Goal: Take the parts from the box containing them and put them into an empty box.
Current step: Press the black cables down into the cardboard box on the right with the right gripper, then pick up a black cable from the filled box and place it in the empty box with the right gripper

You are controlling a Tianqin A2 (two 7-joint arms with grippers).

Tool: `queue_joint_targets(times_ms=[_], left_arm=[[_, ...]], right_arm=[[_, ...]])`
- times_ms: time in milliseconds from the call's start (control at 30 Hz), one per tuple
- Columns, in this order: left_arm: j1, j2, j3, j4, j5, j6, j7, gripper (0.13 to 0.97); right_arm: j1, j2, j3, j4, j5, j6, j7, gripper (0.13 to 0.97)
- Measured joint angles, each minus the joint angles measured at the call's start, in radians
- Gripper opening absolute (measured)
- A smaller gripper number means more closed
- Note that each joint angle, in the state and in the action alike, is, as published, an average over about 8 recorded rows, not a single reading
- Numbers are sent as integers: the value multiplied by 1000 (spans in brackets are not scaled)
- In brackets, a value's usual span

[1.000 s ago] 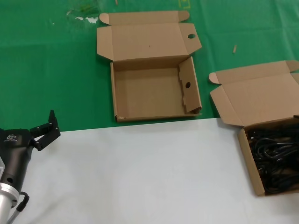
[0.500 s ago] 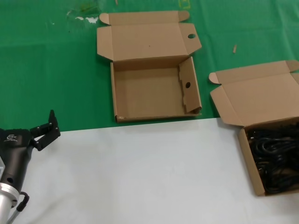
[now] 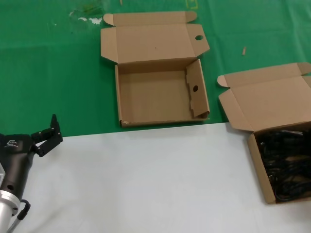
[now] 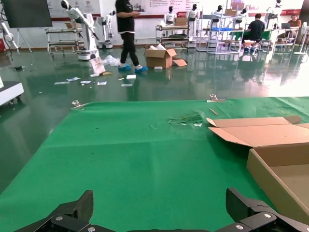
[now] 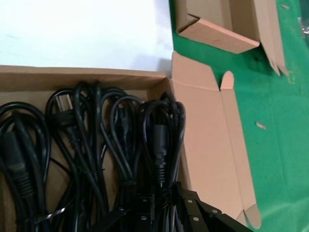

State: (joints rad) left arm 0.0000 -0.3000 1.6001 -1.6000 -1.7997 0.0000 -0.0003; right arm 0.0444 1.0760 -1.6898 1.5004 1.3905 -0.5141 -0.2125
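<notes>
Covering table (image 3: 146,184) – green cloth (image 4: 135,145)

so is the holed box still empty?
Empty. In the head view the holed box lies open with a bare cardboard floor; all the cords sit in the plain box.

right gripper (image 5: 161,212) fingertips buried among cords (image 5: 96,145); box (image 3: 272,194) cut by edge.

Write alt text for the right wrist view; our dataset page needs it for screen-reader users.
Black power cords lie coiled side by side in an open cardboard box, seen from just above, with the right gripper low over the cord nearest the lid. Beyond the box lie white tabletop, green mat and a corner of a second carton.
</notes>
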Motion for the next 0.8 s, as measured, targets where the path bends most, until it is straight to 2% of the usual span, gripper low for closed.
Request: queue_joint_targets(times_ms=[100, 300, 533, 667, 800], left_arm=[[0, 0, 0, 0, 0, 0, 0, 966], [0, 0, 0, 0, 0, 0, 0, 966], [0, 0, 0, 0, 0, 0, 0, 966], [0, 0, 0, 0, 0, 0, 0, 966], [0, 0, 0, 0, 0, 0, 0, 966]], right_arm=[[1, 2, 2, 6, 0, 2, 6, 246], [-11, 15, 26, 43, -2, 9, 40, 218], [-41, 27, 106, 195, -43, 1, 184, 201], [-13, -14, 109, 306, -104, -29, 271, 201], [67, -101, 45, 377, -181, -69, 299, 201]])
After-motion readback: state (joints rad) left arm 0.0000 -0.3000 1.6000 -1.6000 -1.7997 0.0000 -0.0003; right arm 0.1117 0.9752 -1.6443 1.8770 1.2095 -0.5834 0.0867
